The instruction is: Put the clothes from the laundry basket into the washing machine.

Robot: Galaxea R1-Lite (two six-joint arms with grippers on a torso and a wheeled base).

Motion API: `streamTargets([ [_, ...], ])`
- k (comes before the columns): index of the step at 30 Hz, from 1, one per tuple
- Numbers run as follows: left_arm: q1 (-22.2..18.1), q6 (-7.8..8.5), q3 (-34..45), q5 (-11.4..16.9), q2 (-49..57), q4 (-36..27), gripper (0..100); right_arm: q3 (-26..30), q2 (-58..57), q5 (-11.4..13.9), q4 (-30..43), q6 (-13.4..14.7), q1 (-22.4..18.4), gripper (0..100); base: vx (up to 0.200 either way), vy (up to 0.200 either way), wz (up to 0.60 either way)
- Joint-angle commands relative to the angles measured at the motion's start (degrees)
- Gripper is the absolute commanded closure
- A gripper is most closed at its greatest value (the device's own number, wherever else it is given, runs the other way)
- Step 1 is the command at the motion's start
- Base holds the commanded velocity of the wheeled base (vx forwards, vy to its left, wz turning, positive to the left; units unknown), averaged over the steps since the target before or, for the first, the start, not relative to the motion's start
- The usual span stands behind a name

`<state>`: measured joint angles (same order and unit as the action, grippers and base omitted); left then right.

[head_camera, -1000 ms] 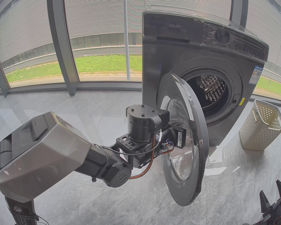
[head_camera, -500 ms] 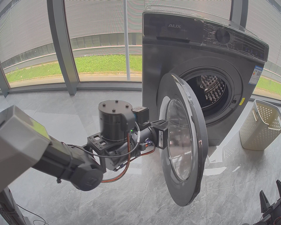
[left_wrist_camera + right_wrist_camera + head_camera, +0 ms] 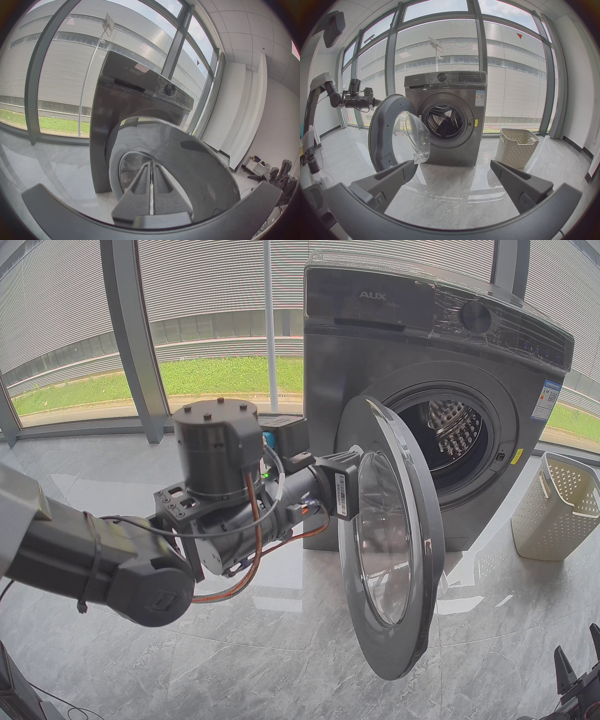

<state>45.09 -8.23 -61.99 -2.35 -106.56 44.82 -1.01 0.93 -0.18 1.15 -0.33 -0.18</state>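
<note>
At frame centre, the clenched, empty left gripper [image 3: 151,165] sits against the washing machine door [image 3: 400,552], likely to push it shut; the right gripper [image 3: 453,165] hangs released.

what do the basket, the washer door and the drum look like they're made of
Laundry basket: cream plastic by the look, matte, with moulded perforated walls.
Washer door: glossy grey ring, painted metal or plastic, around a clear domed window, glass or clear plastic.
Drum: shiny embossed metal, probably stainless steel.
</note>
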Motion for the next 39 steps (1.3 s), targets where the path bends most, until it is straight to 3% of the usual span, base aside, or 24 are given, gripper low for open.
streamTargets([
  [1,0.7,-0.21,-5.9,0.6,-2.0,-3.1,100,0.4,-0.9,0.0,0.1,0.0,0.0,0,0.000,0.000,0.00],
  [7,3.6,-0.74,-12.4,0.6,-8.4,-3.7,100,0.4,-0.9,0.0,0.0,0.1,0.0,0,0.000,0.000,0.00],
  [21,4.5,-0.74,-21.2,0.4,-17.3,-3.2,100,0.4,-0.9,0.0,0.0,0.2,0.0,0,0.000,0.000,0.00],
  [27,2.2,-0.74,-19.7,-0.7,-16.8,-3.9,100,0.4,-0.9,0.0,0.0,0.2,0.0,0,0.000,0.000,0.00],
  [30,0.0,-0.12,-15.4,-2.6,-14.7,-4.0,100,0.4,-0.9,0.0,0.0,0.2,0.0,0,0.000,0.000,0.00],
  [36,-2.0,0.41,-6.5,-2.2,-7.5,-4.0,100,0.4,-0.9,0.0,0.0,0.2,0.0,0,0.000,0.000,0.00],
  [37,-2.0,0.49,-6.3,-2.2,-7.3,-4.0,0,0.4,-0.9,0.0,0.0,0.2,0.0,0,0.000,0.000,0.00],
  [39,-2.0,0.41,-4.8,-2.1,-5.8,-3.9,0,0.4,-0.9,0.0,0.0,0.2,0.0,0,0.000,0.000,0.00],
])
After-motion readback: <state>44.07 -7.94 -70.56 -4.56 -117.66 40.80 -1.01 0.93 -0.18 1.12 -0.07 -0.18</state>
